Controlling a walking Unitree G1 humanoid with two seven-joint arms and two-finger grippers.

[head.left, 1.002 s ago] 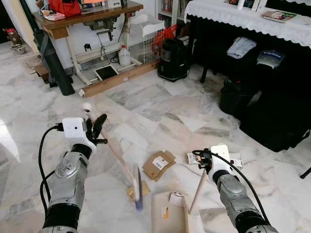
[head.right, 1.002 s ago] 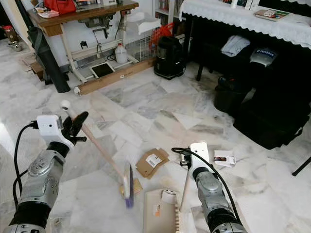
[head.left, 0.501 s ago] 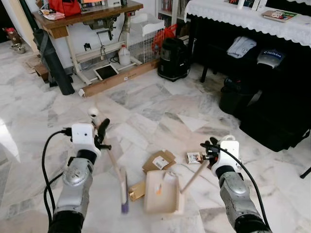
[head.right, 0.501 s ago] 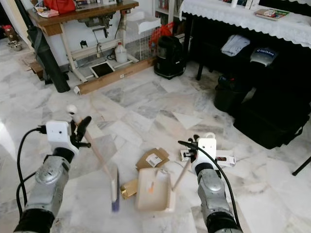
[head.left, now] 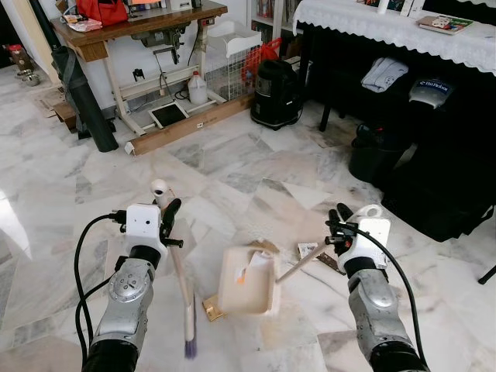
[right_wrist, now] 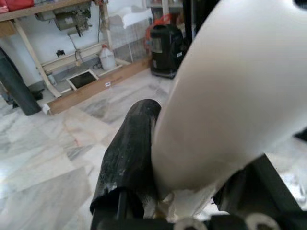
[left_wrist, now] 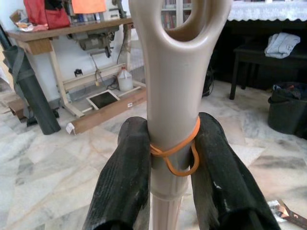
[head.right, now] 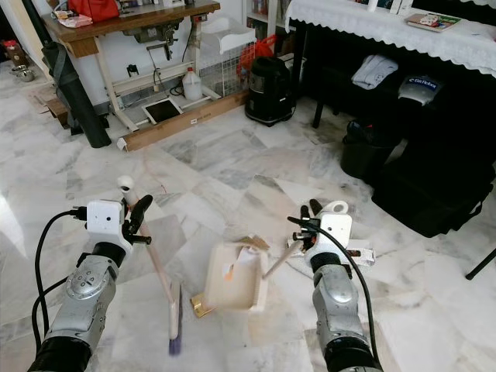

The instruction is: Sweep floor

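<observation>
My left gripper [head.left: 166, 222] is shut on the beige broom handle [left_wrist: 171, 91], just below its looped top, where an orange rubber band is wound. The broom slants down to its purple-bristled head [head.left: 188, 341] on the floor near me. With my right gripper [head.left: 342, 229] shut on its long handle [head.left: 302, 263], the cream dustpan [head.left: 248, 280] is tilted up over the floor between the arms. A brown cardboard piece [head.left: 262, 246] peeks out behind the pan. A small yellowish scrap [head.left: 211, 309] lies under its near edge, and a paper label [head.left: 311, 249] lies by the handle.
A black vacuum [head.left: 275, 93] and a wooden plank [head.left: 190, 124] stand ahead by the sewing table [head.left: 139, 27]. Black bags [head.left: 442, 186] sit under the white-clothed table on the right. Open marble floor [head.left: 232, 170] lies between them and me.
The dustpan has slid away from me and to the left, and now stands tilted over the cardboard. The broom head has swung left and closer to me. My left gripper shifted slightly inward, and my right gripper rose.
</observation>
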